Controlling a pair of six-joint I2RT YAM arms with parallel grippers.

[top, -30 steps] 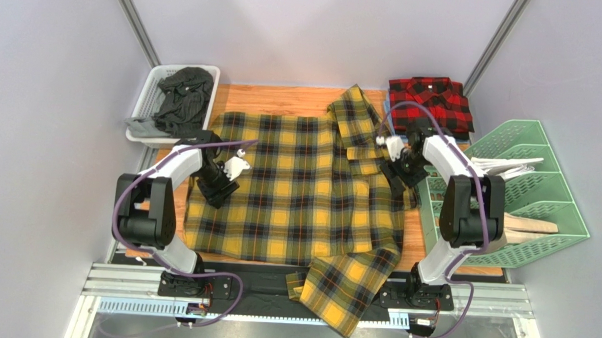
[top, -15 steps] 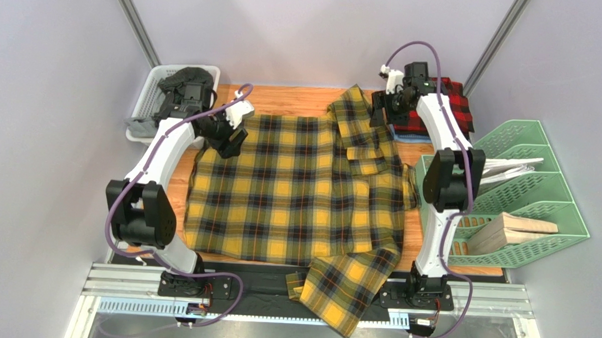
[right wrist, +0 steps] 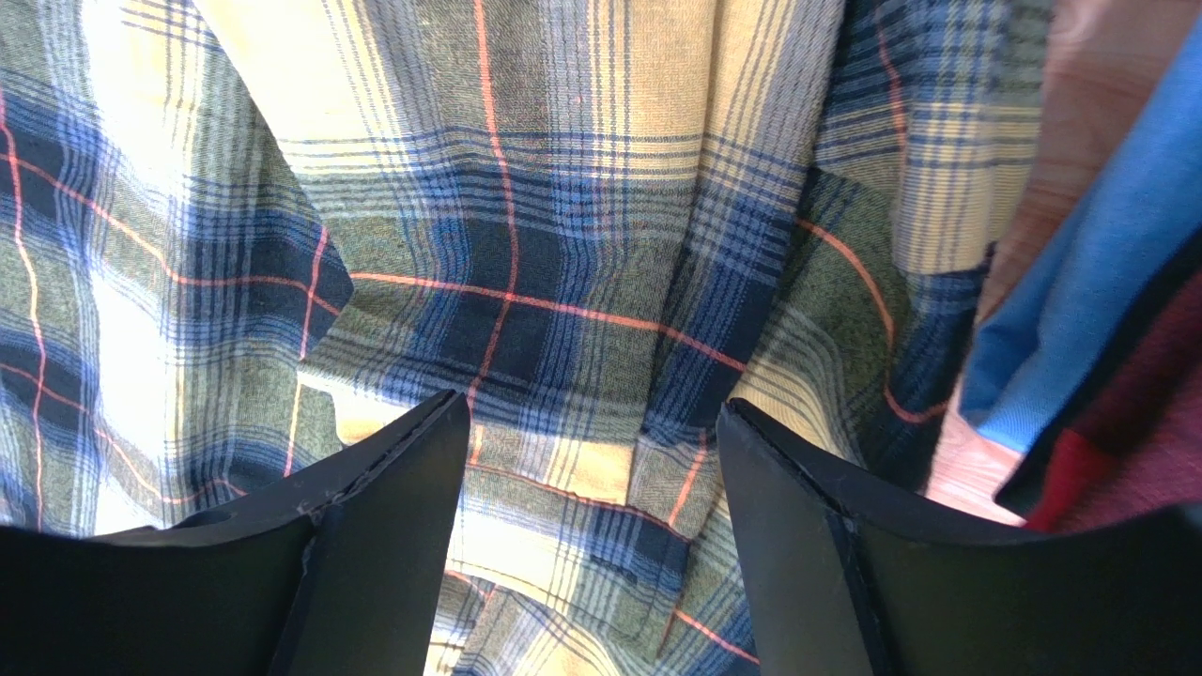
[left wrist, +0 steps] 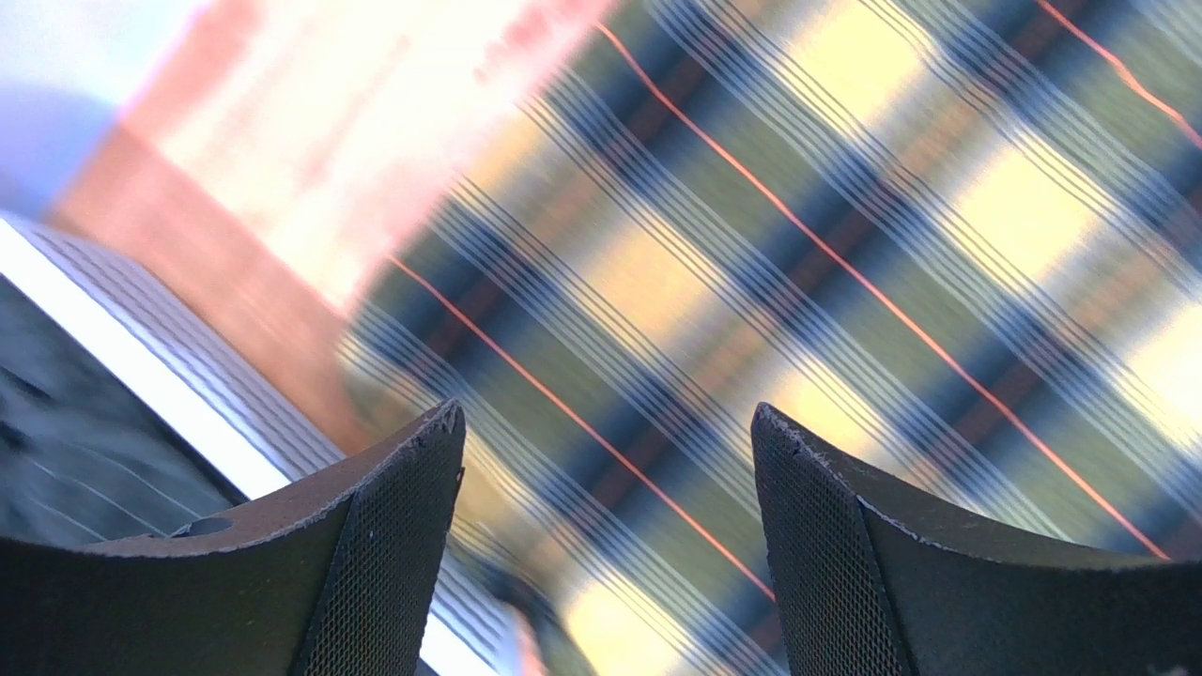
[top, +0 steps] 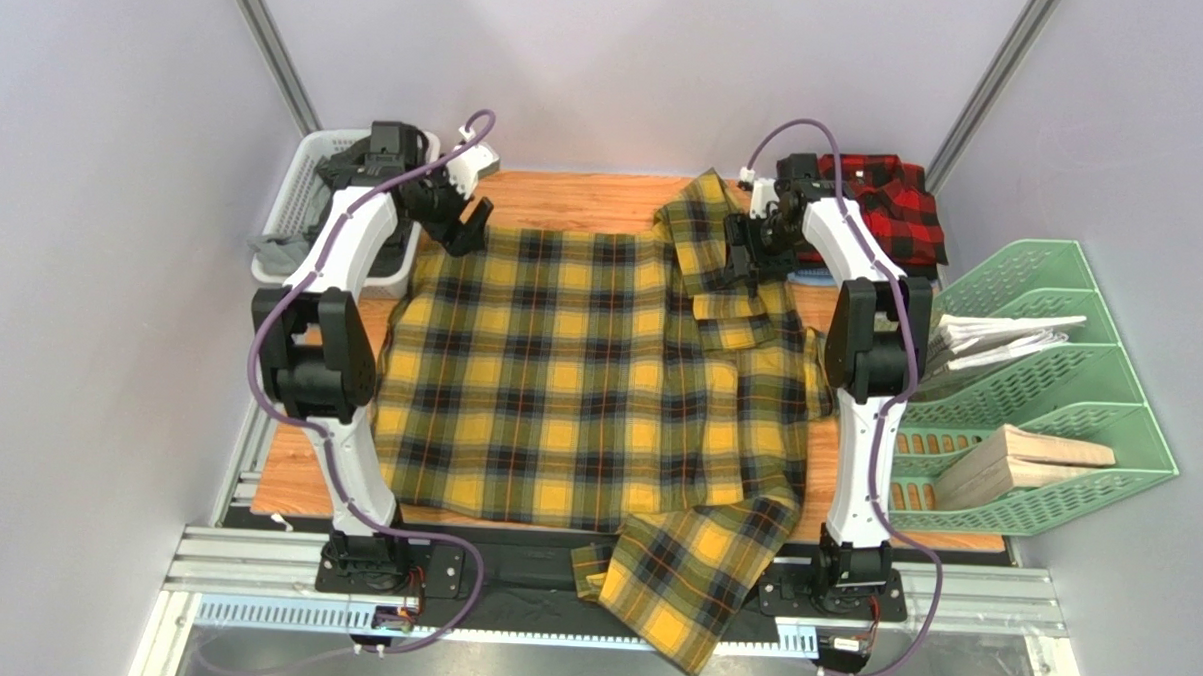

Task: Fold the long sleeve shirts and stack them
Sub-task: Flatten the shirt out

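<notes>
The yellow plaid long sleeve shirt [top: 591,375] lies spread across the wooden table. One sleeve [top: 689,581] hangs over the near edge, and another bunched part [top: 707,219] rises at the far edge. The red plaid shirt [top: 886,203] lies folded at the back right. My left gripper [top: 463,222] hovers open over the yellow shirt's far left corner [left wrist: 847,240], with nothing between its fingers. My right gripper [top: 744,262] is open above the rumpled yellow folds [right wrist: 565,282] at the far right, next to the red shirt [right wrist: 1129,423].
A white basket [top: 304,170] of dark clothes sits at the back left, right beside my left gripper. A green file rack [top: 1068,280] holding wooden blocks and white items stands along the right edge. A blue cloth [right wrist: 1087,282] lies under the red shirt.
Both arms have swung from the shirt's middle sides out to its far edge. The left jaws have spread wider, and the right jaws slightly.
</notes>
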